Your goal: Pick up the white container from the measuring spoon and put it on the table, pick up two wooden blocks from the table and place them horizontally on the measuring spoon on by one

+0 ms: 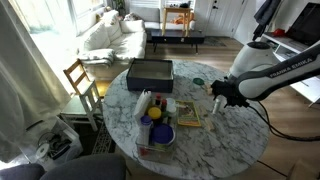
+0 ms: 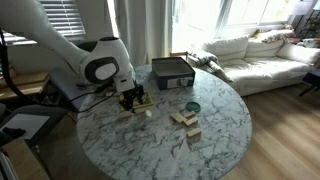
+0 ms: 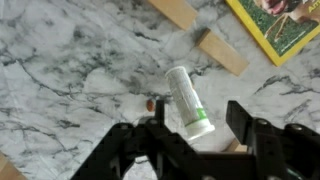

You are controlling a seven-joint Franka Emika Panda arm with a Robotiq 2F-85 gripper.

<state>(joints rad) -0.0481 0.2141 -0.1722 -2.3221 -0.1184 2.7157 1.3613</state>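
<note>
The end effector (image 3: 198, 122), jaws apart, hovers above the white container (image 3: 185, 95) lying on the marble table (image 3: 70, 70), label unreadable.

yellow book (image 3: 285, 25): cut by edge | wooden block (image 3: 175, 10): cut at top

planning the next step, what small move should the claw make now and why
Probably lower the claw around the container. The container lies on its side on the table, jaws apart with gaps either side, so it looks not yet grasped; a block waits just beyond.
</note>
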